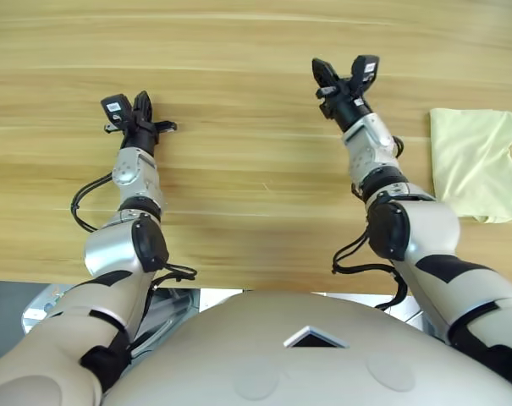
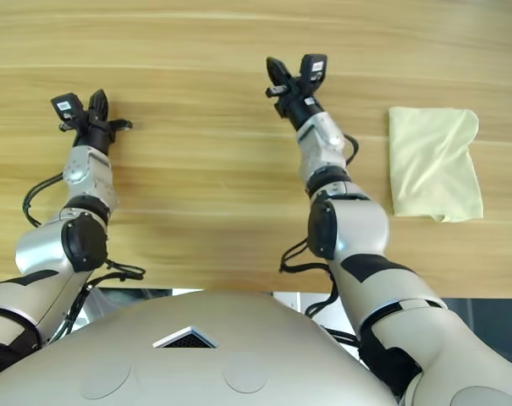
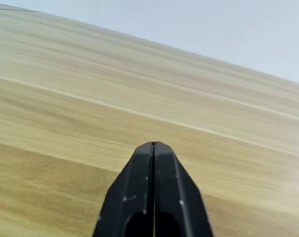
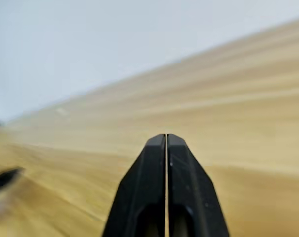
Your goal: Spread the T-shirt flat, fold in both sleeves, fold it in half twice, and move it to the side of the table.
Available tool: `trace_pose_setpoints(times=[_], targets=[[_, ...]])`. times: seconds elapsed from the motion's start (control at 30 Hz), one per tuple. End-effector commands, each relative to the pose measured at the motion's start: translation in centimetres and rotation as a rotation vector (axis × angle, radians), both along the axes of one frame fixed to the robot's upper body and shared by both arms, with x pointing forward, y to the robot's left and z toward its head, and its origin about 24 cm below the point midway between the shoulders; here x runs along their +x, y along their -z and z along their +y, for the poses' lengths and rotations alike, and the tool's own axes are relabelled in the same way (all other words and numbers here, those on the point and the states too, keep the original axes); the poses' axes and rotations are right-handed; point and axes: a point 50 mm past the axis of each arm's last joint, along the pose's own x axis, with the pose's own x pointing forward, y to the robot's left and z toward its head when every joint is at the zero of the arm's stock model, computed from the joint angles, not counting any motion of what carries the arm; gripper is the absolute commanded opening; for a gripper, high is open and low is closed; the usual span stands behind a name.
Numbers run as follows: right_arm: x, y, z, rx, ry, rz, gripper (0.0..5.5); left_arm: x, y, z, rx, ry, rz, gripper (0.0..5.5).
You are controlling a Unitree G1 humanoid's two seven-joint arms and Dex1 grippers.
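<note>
A: Surface first?

B: Wooden table (image 1: 256,34) is filling the scene, pale grain running side to side.

A: And the T-shirt?

B: The T-shirt (image 1: 476,161), pale yellow, is lying folded into a compact bundle on the table's right side. It is lying close beside the right arm, well apart from the left one.

A: Arms?

B: Both are stretching forward over bare wood. The right gripper (image 1: 325,72) is sitting toward mid-table, left of the shirt and farther out than its partner. Its fingers are pressing together with only a hairline seam between them, gripping nothing.

A: Other side?

B: The left gripper (image 1: 142,103) is sitting over the table's left part. Its jaws are likewise lying flat against each other, empty.
</note>
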Motion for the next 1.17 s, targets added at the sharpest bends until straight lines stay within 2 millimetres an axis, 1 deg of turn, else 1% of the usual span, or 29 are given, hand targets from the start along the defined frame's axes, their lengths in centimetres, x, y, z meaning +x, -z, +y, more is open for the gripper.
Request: trace_pose_setpoints(times=[0.03, 0.1, 0.17, 0.2, 0.23, 0.33, 0.4, 0.57, 0.7, 0.77, 0.9, 1.07, 1.17], targets=[[-1.1, 2.3, 1.0, -0.483, 0.056, 0.053, 0.04, -0.5, 0.8, 0.3, -0.022, -0.042, 0.052, 0.00], [-1.5, 3.0, 0.6, -0.736, 0.083, 0.013, 0.04, -0.7, 1.0, 0.4, -0.021, -0.057, 0.068, 0.00], [-2.0, 3.6, -0.2, -1.089, 0.086, -0.087, 0.04, -0.8, 1.2, 0.5, -0.025, -0.077, 0.087, 0.00], [-2.2, 3.8, -0.5, -1.214, 0.084, -0.138, 0.04, -0.9, 1.3, 0.6, -0.031, -0.084, 0.093, 0.00], [-2.4, 4.0, -0.9, -1.270, 0.092, -0.148, 0.04, -1.0, 1.5, 0.6, -0.046, -0.091, 0.100, 0.00], [-2.8, 4.4, -1.8, -1.344, 0.115, -0.139, 0.04, -1.2, 1.9, 0.5, -0.085, -0.108, 0.127, 0.00], [-3.1, 4.7, -2.3, -1.416, 0.113, -0.143, 0.04, -1.5, 2.4, 0.6, -0.080, -0.122, 0.171, 0.00], [-3.7, 5.2, -3.1, -1.524, 0.109, -0.146, 0.04, -2.5, 4.2, -0.2, 0.048, -0.081, 0.347, 0.00], [-4.2, 5.7, -3.4, -1.579, 0.093, -0.144, 0.04, -2.7, 4.7, -0.9, 0.127, -0.038, 0.409, 0.00], [-4.2, 5.8, -3.4, -1.596, 0.090, -0.142, 0.04, -2.9, 4.9, -0.9, 0.164, -0.032, 0.427, 0.00], [-4.3, 5.7, -4.1, -1.601, 0.121, -0.119, 0.04, -3.0, 5.0, -0.9, 0.238, -0.020, 0.449, 0.00], [-4.4, 5.7, -5.0, -1.594, 0.169, -0.083, 0.04, -2.7, 4.9, -1.2, 0.279, -0.003, 0.451, 0.00], [-4.4, 5.6, -5.6, -1.559, 0.219, -0.047, 0.04, -2.6, 4.9, -1.4, 0.296, 0.005, 0.451, 0.00]])
